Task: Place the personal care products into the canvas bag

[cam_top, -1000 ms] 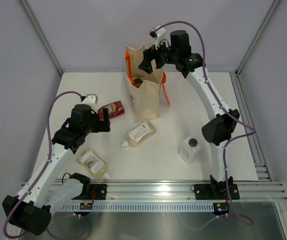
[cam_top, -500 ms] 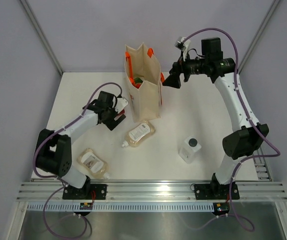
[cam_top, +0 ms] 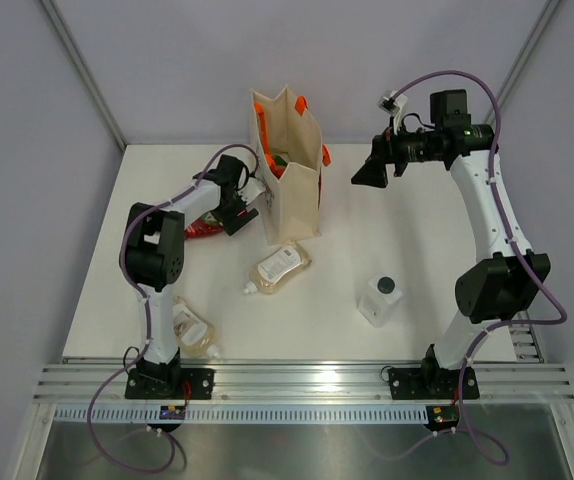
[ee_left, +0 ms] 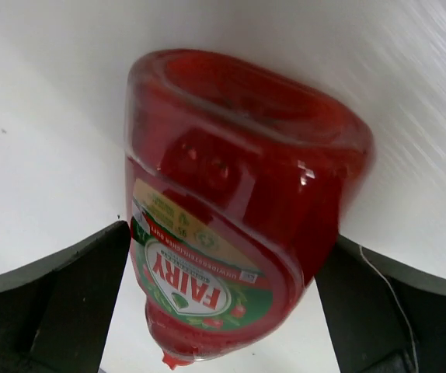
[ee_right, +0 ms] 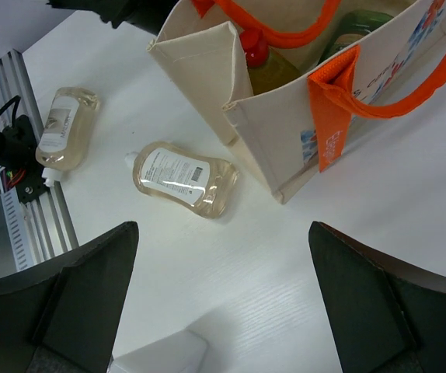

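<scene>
- Currently, I see the red bottle (ee_left: 231, 210) lying on its side on the table (cam_top: 417, 230), just left of the canvas bag (cam_top: 292, 200).
- The bag stands upright at the far middle of the table. Inside it I see the olive-yellow bottle with red cap (ee_right: 263, 66) and the green bottle (ee_right: 359, 27).
- The first peach bottle (cam_top: 279, 265) lies just in front of the bag.
- The second peach bottle (cam_top: 189, 328) lies near the left arm's base.
- The clear black-capped bottle (cam_top: 380, 298) stands upright, well right of both.
- Left gripper (ee_left: 227, 264): jaws wide, one finger on each side of the red bottle. I cannot tell whether they touch it.
- Right gripper (cam_top: 367, 175): jaws wide, holding nothing, raised to the right of the bag.
</scene>
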Available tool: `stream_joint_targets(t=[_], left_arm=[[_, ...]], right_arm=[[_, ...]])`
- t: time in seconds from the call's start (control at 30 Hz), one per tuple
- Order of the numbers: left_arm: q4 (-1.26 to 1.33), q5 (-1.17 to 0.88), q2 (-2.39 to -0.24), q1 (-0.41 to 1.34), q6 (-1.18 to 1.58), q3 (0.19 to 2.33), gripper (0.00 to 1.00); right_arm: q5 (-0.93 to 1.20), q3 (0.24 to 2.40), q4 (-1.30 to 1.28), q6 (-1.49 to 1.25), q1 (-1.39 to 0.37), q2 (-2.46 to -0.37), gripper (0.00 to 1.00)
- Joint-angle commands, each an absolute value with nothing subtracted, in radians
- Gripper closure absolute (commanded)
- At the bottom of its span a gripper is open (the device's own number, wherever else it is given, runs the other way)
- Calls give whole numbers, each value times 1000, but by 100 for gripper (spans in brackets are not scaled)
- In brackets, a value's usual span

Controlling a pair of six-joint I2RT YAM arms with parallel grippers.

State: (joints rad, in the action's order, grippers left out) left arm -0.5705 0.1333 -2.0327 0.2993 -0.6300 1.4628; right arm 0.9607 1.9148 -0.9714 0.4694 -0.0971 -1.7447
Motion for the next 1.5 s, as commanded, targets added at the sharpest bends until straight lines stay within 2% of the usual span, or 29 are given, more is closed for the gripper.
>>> stream_joint_targets(t=[0.0,0.3,0.4,0.5,0.53,0.6,0.63,0.67,0.83,1.03,1.17,1.3,1.33,1.37,1.47], left_arm=[[-738,71,-2124,272,-583,1626,3],[-742,72,-2132,239,-554,1554,5],[-767,69,-2140,215,-497,1568,10],[-859,63,-2170,181,-410,1621,20],[-888,49,-2199,169,-352,1670,31],[-962,31,-2223,140,-295,1707,42],[-974,3,-2230,130,-247,1718,56],[-980,-42,-2227,121,-227,1710,60],[-905,-321,-2154,38,-53,1600,68],[-827,-576,-2125,-37,92,1522,68],[-750,-725,-2103,-78,164,1488,73],[-606,-879,-2066,-117,297,1428,84],[-542,-925,-2050,-123,319,1398,94],[-507,-949,-2043,-135,345,1382,98],[-359,-1038,-2016,-149,448,1324,100]], right_arm=[[1002,1898,-947,425,-92,-1687,1],[1049,1871,-905,351,-72,-1687,0],[1069,1873,-904,337,-64,-1695,0],[1088,1870,-904,328,-60,-1695,1],[1097,1868,-904,327,-60,-1695,1],[1104,1855,-897,324,-60,-1690,0],[1114,1849,-896,319,-60,-1687,1],[1117,1835,-891,318,-60,-1683,1],[1132,1787,-885,316,-60,-1652,1],[1163,1717,-873,304,-58,-1620,0],[1198,1687,-896,313,-61,-1609,0],[1249,1678,-980,403,-60,-1618,1],[1253,1672,-992,414,-60,-1623,1],[1253,1667,-1008,422,-60,-1621,1],[1250,1648,-1015,437,-60,-1615,0]])
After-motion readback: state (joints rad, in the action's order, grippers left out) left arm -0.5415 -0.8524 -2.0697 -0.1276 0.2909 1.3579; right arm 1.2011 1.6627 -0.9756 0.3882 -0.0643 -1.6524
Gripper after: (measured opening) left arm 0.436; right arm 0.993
